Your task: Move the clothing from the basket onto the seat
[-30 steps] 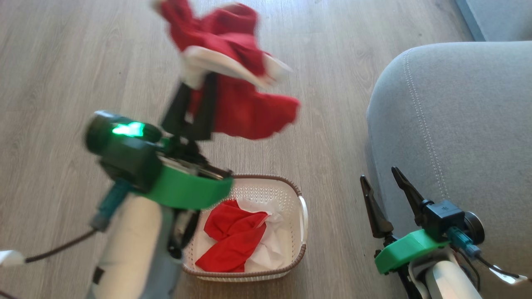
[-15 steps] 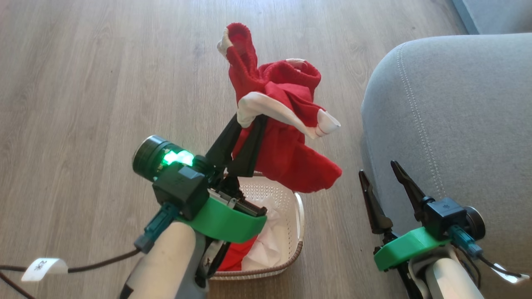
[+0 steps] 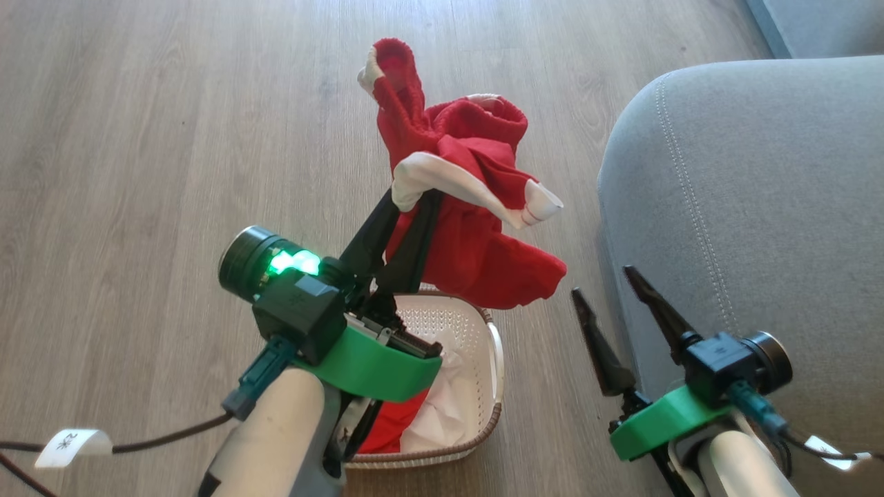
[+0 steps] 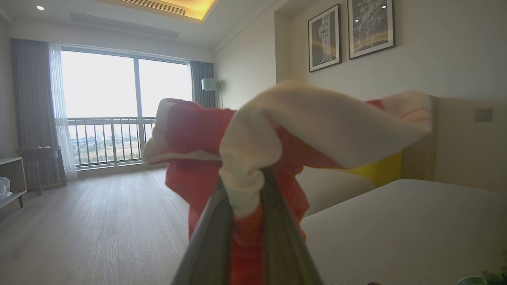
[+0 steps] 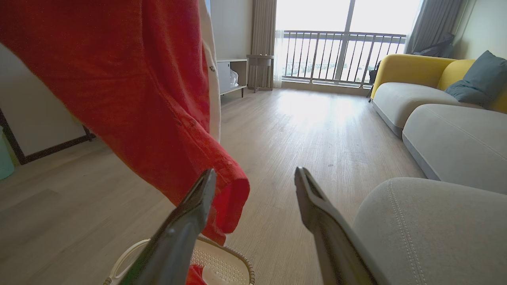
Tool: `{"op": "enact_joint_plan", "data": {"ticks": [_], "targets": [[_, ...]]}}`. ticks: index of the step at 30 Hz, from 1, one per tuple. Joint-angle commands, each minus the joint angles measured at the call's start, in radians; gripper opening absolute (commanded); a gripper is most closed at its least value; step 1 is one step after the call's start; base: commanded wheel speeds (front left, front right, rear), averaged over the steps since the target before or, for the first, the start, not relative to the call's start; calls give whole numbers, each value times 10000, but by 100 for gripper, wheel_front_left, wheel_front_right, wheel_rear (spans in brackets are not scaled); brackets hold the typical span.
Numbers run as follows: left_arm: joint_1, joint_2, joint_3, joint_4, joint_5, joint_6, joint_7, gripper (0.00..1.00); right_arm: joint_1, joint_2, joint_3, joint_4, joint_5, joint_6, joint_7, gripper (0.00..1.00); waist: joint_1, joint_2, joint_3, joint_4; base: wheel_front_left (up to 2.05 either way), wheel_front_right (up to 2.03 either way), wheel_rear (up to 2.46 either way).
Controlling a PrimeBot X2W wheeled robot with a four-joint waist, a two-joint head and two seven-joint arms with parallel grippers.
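My left gripper [image 3: 413,200] is shut on a red garment with white trim [image 3: 476,228], held in the air above the basket [image 3: 494,345] and left of the seat [image 3: 760,193]. In the left wrist view the garment [image 4: 277,134] bunches over my left gripper [image 4: 247,186]. More red and white clothing [image 3: 414,421] lies in the basket, partly hidden by my left arm. My right gripper [image 3: 608,290] stands open and empty beside the seat's rounded edge. In the right wrist view the hanging garment [image 5: 130,87] drapes left of my right gripper [image 5: 255,182], above the basket [image 5: 222,261].
The basket stands on a wooden floor [image 3: 138,138]. A cable with a white tag [image 3: 69,442] trails at the lower left. Further seats, yellow and grey [image 5: 416,91], line the right side of the room, with a low cabinet [image 5: 229,75] by the window.
My left gripper has moved the garment slightly rightward, closer to the seat. My right gripper has shifted slightly left and lower in view.
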Motion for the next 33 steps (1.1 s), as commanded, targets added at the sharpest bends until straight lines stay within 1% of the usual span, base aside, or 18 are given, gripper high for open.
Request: {"op": "enact_joint_plan", "data": {"ticks": [1,7,11,17,26,31,33], "targets": [[-339,65,419,-279,-26,68,-45,0,-296,-338,510,-530,-127,69,-24,100,0,0,-8,-11,0,0,0],[-408,65,426,-328,-29,107,-45,0,-307,-1047,1529,-1570,-666,69,-24,100,0,0,97,-34,0,0,0],[-491,64,312,-303,-32,87,-45,0,-637,-1296,2096,-1804,-1135,69,-24,100,0,0,210,-28,0,0,0],[-720,64,-43,-361,-173,165,-45,0,-1255,-1274,2659,-1369,-1857,69,-24,100,0,0,395,128,0,0,0],[-1160,64,-939,-620,-432,245,-45,0,-2003,-1136,3157,-948,-2141,69,-24,100,0,0,575,410,0,0,0],[-1231,64,-1253,-660,-467,267,-45,0,-2234,-1071,3167,-882,-2152,69,-24,100,0,0,601,442,0,0,0],[-1254,64,-1411,-663,-500,284,-45,0,-2304,-921,2890,-966,-2338,69,-24,100,0,0,606,462,0,0,0]]}}
